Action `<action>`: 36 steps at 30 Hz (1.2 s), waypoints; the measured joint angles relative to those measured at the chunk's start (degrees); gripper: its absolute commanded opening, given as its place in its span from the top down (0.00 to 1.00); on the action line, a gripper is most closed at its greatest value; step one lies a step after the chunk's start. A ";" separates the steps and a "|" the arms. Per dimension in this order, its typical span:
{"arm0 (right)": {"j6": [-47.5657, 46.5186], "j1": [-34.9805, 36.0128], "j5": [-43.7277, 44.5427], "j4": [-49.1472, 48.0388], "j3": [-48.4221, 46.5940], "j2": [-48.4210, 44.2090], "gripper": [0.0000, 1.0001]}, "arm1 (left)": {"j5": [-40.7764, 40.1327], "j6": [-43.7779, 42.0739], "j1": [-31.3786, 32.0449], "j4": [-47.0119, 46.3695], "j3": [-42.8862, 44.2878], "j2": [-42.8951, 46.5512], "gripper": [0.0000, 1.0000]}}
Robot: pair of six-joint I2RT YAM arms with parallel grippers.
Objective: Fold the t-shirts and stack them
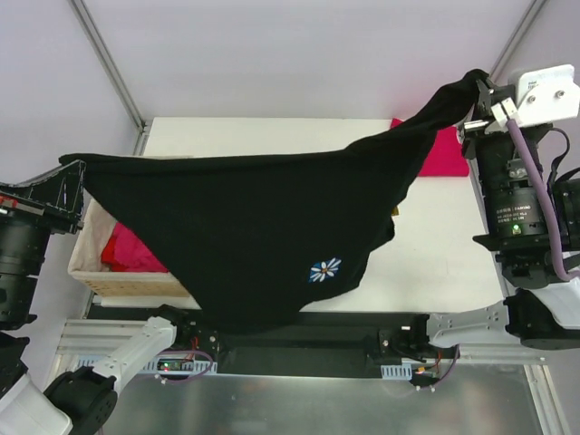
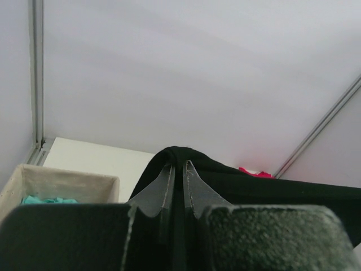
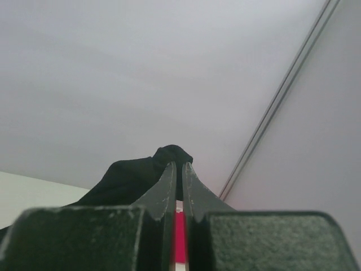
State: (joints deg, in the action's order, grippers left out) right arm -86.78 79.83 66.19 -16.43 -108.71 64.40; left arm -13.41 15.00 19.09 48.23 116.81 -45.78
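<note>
Here's the black t-shirt [image 1: 245, 227], hanging in the air and stretching wide between both arms above the white table [image 1: 435, 245]. The left gripper [image 1: 74, 172] is pinching one corner out at the left edge, jaws clamped right down on the cloth. In the left wrist view the fabric is bunching up over the tips of the closed fingers [image 2: 161, 192]. Over on the far right, the right gripper [image 1: 478, 91] is gripping the other corner and holding it higher. Its jaws are squeezed together too, and a black knob of cloth is poking up past the fingertips in the right wrist view.

The shirt is sagging in a broad belly between the two, its lower edge drooping toward the near edge of the table. The little white-and-blue daisy emblem [image 1: 324, 269] is showing low and right of centre.

A crimson-red t-shirt [image 1: 446, 152] is lying flat at the table's far right corner, partly behind the raised black cloth. At the left, the woven basket [image 1: 127, 283] is sitting partly under the black shirt, holding a red garment [image 1: 131, 249]. A teal cloth [image 2: 42, 199] is also showing inside it in the left wrist view.
</note>
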 measured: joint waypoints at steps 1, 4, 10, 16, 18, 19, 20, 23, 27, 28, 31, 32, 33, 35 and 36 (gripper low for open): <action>-0.48 0.42 -0.24 -0.20 0.11 -0.07 0.99 | 0.04 -0.02 0.00 -0.37 0.00 0.13 1.00; -3.37 3.39 -1.70 -1.99 1.92 -0.72 0.99 | 1.16 -0.24 0.00 -1.79 -0.24 0.57 1.00; -16.46 14.19 -3.74 -15.17 9.07 -1.79 0.99 | 6.60 -1.09 0.00 -7.56 -7.74 5.90 1.00; -23.96 29.57 -10.67 -39.71 8.98 5.42 0.99 | 10.51 -2.03 0.00 -11.89 -10.58 10.73 1.00; -25.05 33.48 -13.27 -44.19 8.96 7.96 0.99 | 11.13 -2.38 0.00 -13.11 -10.82 11.76 1.00; -25.46 34.45 -14.40 -45.79 8.96 8.94 0.99 | 11.45 -2.49 0.00 -13.57 -10.95 12.13 1.00; -25.86 35.08 -15.39 -47.04 8.98 9.66 0.99 | 11.67 -2.64 0.00 -13.88 -10.99 12.39 1.00; -26.47 36.85 -18.25 -50.05 9.51 10.25 0.99 | 12.94 -3.06 0.00 -14.93 -11.28 12.66 1.00; -26.73 41.44 -23.19 -54.25 10.40 9.90 0.99 | 15.72 -4.15 -0.02 -17.14 -14.19 13.75 1.00; -26.80 42.25 -24.37 -54.95 10.43 9.90 0.99 | 16.00 -4.28 0.00 -17.59 -15.13 14.12 1.00; -26.86 43.50 -27.26 -56.61 10.71 9.81 0.99 | 16.02 -4.66 0.00 -17.99 -16.35 14.38 1.00; -26.86 43.74 -28.39 -57.09 11.23 9.60 0.99 | 16.02 -4.87 0.00 -18.18 -16.48 14.36 1.00; -26.88 44.09 -29.42 -57.48 11.82 9.40 0.99 | 16.04 -5.14 0.00 -18.62 -16.55 14.34 1.00; -26.88 44.98 -31.21 -58.07 12.72 9.27 0.99 | 16.22 -5.51 0.00 -20.81 -16.96 14.36 1.00; -26.88 45.38 -32.04 -58.16 12.96 9.29 0.99 | 16.33 -5.57 0.00 -22.03 -17.11 14.36 1.00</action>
State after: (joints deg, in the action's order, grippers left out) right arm -113.67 125.21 34.15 -74.59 -95.74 73.69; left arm 2.92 9.43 19.09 26.20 99.70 -31.42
